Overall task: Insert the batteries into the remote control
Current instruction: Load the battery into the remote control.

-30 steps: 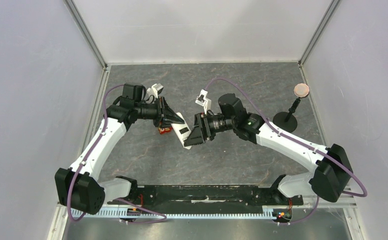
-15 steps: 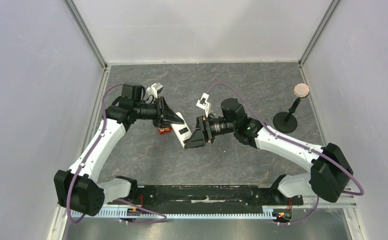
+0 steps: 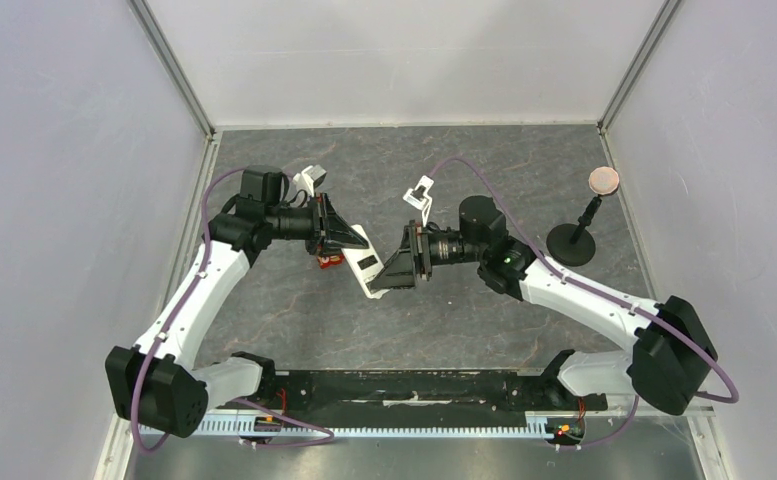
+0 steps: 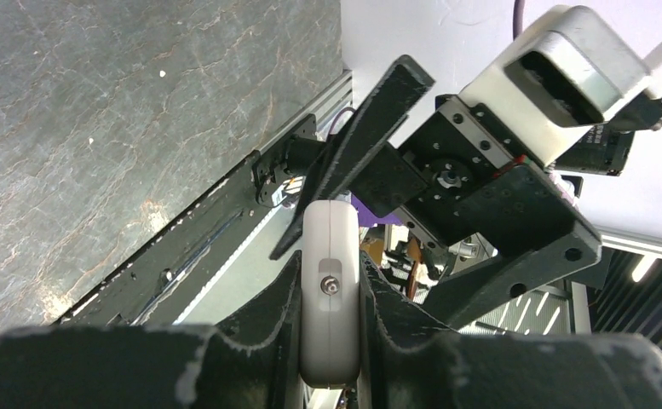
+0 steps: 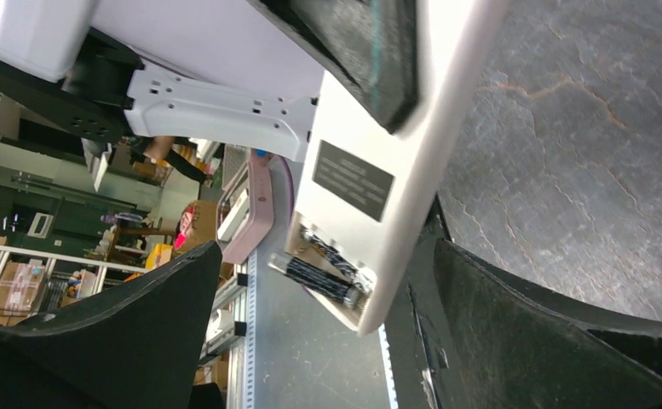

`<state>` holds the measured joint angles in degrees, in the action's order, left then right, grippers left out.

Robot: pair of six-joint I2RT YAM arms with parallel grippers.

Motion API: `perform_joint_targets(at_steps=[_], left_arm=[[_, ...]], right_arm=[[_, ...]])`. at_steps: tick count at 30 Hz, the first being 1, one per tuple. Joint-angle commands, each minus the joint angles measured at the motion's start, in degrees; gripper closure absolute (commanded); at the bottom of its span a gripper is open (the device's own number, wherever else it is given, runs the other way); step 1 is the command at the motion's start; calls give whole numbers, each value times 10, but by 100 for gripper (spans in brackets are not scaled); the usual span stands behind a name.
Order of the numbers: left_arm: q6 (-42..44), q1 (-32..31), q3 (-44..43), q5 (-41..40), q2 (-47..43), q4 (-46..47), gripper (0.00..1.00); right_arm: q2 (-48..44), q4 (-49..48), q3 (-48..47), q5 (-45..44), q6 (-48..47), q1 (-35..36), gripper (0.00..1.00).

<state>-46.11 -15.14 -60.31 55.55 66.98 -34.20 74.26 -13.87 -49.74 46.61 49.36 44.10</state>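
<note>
Left tool (image 4: 331, 290) clamps the remote (image 4: 331, 243); right tool (image 5: 327, 256), spread wide, should press the raised battery (image 5: 319, 279) squarely home.

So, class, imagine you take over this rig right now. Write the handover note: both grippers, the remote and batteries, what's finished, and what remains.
Left gripper: shut on the remote control, which it presents to the right arm.
Right gripper: open, one finger on each side of the remote's lower end, gripping nothing.
Batteries: two dark cells lie in the open compartment. The outer one looks tilted and may not be fully seated.
Done: cover off, cells in or nearly in.
Left: press the outer cell home if needed, then refit the cover. I cannot pick the cover out for certain.
</note>
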Motion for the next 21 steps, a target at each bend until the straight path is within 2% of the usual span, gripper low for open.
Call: perform_joint_targets(at_steps=[1, 4, 9, 13, 21], left_arm=[[-23, 1, 3, 14, -12, 28, 98], [-31, 1, 3, 11, -14, 36, 98], [-39, 1, 3, 10, -17, 41, 98], [-43, 1, 6, 9, -21, 42, 98], [-47, 1, 11, 5, -25, 42, 98]], right_arm=[[-21, -73, 9, 14, 31, -7, 2], [-20, -73, 12, 16, 35, -9, 2], [-14, -56, 11, 15, 25, -9, 10], [-3, -11, -1, 8, -2, -9, 21], [5, 11, -5, 1, -10, -9, 41]])
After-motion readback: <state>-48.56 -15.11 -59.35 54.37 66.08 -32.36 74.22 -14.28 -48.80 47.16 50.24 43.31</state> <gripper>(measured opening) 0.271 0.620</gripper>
